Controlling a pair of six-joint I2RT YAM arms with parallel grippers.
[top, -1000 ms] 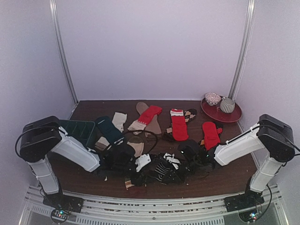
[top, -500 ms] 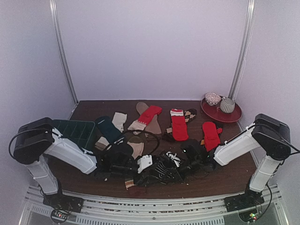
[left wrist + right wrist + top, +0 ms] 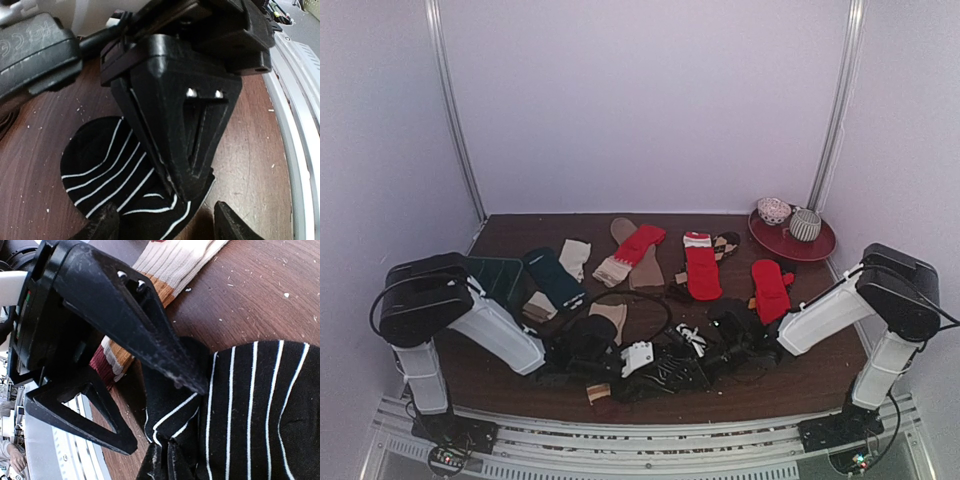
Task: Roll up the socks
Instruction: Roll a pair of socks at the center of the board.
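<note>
A black-and-white striped sock [image 3: 665, 372] [image 3: 100, 165] [image 3: 260, 405] lies at the front middle of the table, between both arms. My right gripper [image 3: 692, 352] [image 3: 167, 462] is shut on the sock's bunched edge. In the left wrist view its black fingers come down onto the sock from above. My left gripper [image 3: 658, 366] [image 3: 167, 227] is open, one fingertip [image 3: 102, 224] on the sock and the other over bare wood. A tan sock with brown stripes [image 3: 155, 275] [image 3: 595, 393] lies just beside the left fingers [image 3: 150, 350].
Loose socks lie spread behind: red socks [image 3: 703, 268] [image 3: 769, 287] [image 3: 640, 245], a teal sock [image 3: 555, 277], a cream sock [image 3: 575, 257], a tan sock [image 3: 610, 318]. A green tray [image 3: 490, 280] stands at the left. A red plate [image 3: 820, 247] with rolled socks [image 3: 805, 224] sits back right. The metal front rail [image 3: 300, 150] is close.
My left arm has swung forward and right, bringing its gripper closer along the striped sock. The right gripper keeps its grip and has stayed almost in place.
</note>
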